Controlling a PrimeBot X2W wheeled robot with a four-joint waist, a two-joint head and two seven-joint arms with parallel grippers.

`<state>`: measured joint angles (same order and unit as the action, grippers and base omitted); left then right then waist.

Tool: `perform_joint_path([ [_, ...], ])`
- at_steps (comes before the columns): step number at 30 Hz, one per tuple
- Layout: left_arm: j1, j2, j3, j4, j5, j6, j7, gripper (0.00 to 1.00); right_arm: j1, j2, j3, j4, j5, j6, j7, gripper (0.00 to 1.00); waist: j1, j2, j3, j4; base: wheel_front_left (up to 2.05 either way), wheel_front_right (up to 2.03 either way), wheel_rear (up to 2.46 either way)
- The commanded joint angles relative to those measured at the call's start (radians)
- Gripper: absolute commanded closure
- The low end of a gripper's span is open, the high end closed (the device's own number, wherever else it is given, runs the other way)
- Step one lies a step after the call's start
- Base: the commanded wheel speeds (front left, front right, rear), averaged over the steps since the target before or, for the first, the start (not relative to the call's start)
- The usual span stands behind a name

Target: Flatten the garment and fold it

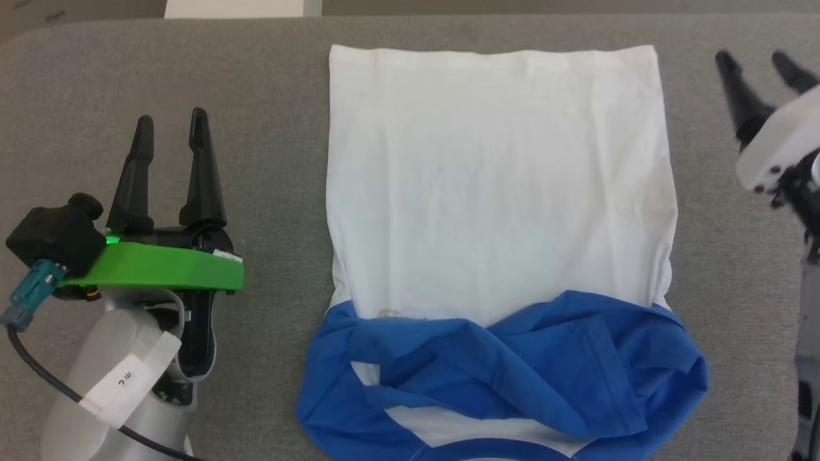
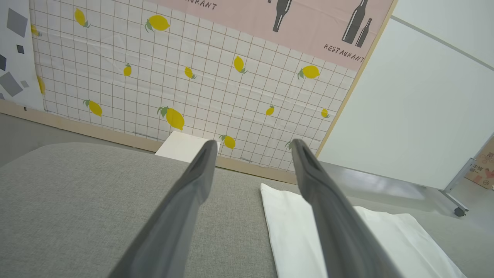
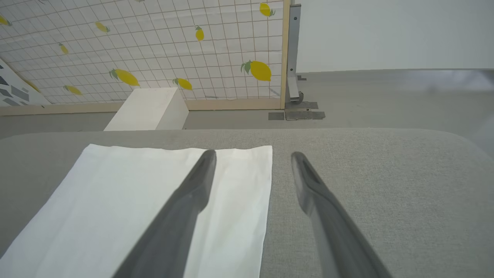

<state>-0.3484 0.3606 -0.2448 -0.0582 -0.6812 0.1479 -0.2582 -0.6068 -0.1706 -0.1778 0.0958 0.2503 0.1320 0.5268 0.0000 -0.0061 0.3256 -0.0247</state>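
The garment [image 1: 493,186] lies flat on the grey table [image 1: 269,83], its white body spread toward the far edge. Its blue sleeves [image 1: 512,365] are folded across each other over the near end. My left gripper [image 1: 172,118] hovers open to the left of the garment, apart from it. My right gripper [image 1: 759,59] is open at the far right, beside the garment's far right corner and clear of the cloth. The left wrist view shows the garment's white far left corner [image 2: 293,227]. In the right wrist view its far right corner [image 3: 231,185] lies just beyond the fingers.
The grey table's far edge [image 3: 347,133] is rounded. Beyond it stand a white box [image 3: 148,110], a lemon-patterned grid panel [image 2: 185,85] and a plain white board [image 2: 417,108] on a wheeled stand.
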Motion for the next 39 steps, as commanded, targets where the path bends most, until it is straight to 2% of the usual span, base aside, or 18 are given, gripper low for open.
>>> perform_joint_path([
  [1, -0.004, -0.009, 0.009, -0.006, 0.016, -0.013, -0.003, 0.00, -0.061, -0.021, 0.003, 0.017, -0.016, -0.001, 0.026, 0.00, 0.0000, 0.0061, 0.139, 0.055, 0.00, 0.00, 0.00],
  [6, -0.056, -0.058, 0.031, -0.010, 0.049, -0.057, -0.003, 0.00, -0.270, -0.071, -0.019, 0.135, -0.068, -0.001, 0.124, 0.00, 0.0000, 0.0061, 0.235, 0.102, 0.00, 0.00, 0.00],
  [12, -0.087, -0.109, 0.058, 0.004, 0.083, -0.102, -0.003, 0.00, -0.424, -0.107, 0.001, 0.268, -0.144, -0.001, 0.270, 0.00, 0.0000, 0.0061, 0.311, 0.143, 0.00, 0.00, 0.00],
  [17, -0.102, -0.145, 0.080, 0.012, 0.104, -0.136, -0.004, 0.00, -0.480, -0.141, 0.019, 0.329, -0.224, -0.001, 0.403, 0.00, 0.0000, 0.0061, 0.355, 0.167, 0.00, 0.00, 0.00],
  [29, -0.110, -0.201, 0.126, 0.038, 0.147, -0.192, -0.004, 0.00, -0.489, -0.162, 0.044, 0.326, -0.277, -0.001, 0.538, 0.00, 0.0000, 0.0061, 0.397, 0.167, 0.00, 0.00, 0.00],
  [30, -0.109, -0.204, 0.129, 0.040, 0.149, -0.195, -0.004, 0.00, -0.486, -0.161, 0.041, 0.326, -0.275, -0.001, 0.554, 0.13, 0.0000, 0.0061, 0.397, 0.166, 0.00, 0.00, 0.00],
  [31, -0.109, -0.206, 0.131, 0.043, 0.152, -0.197, -0.004, 0.00, -0.484, -0.161, 0.038, 0.322, -0.272, -0.001, 0.566, 0.69, 0.0000, 0.0061, 0.396, 0.165, 0.00, 0.00, 0.00],
  [32, -0.108, -0.209, 0.133, 0.046, 0.155, -0.200, -0.004, 0.00, -0.483, -0.161, 0.036, 0.314, -0.270, -0.001, 0.573, 1.00, 0.0000, 0.0061, 0.394, 0.163, 0.00, 0.00, 0.00],
  [35, -0.109, -0.210, 0.138, 0.055, 0.160, -0.207, -0.004, 0.00, -0.480, -0.159, 0.027, 0.290, -0.273, -0.001, 0.577, 1.00, 0.0000, 0.0061, 0.380, 0.154, 0.00, 0.00, 0.00],
  [39, -0.125, -0.195, 0.126, 0.062, 0.152, -0.219, 0.024, 0.00, -0.476, -0.147, 0.020, 0.262, -0.273, -0.001, 0.527, 1.00, 0.0000, 0.0061, 0.349, 0.141, 0.00, 0.00, 0.00],
])
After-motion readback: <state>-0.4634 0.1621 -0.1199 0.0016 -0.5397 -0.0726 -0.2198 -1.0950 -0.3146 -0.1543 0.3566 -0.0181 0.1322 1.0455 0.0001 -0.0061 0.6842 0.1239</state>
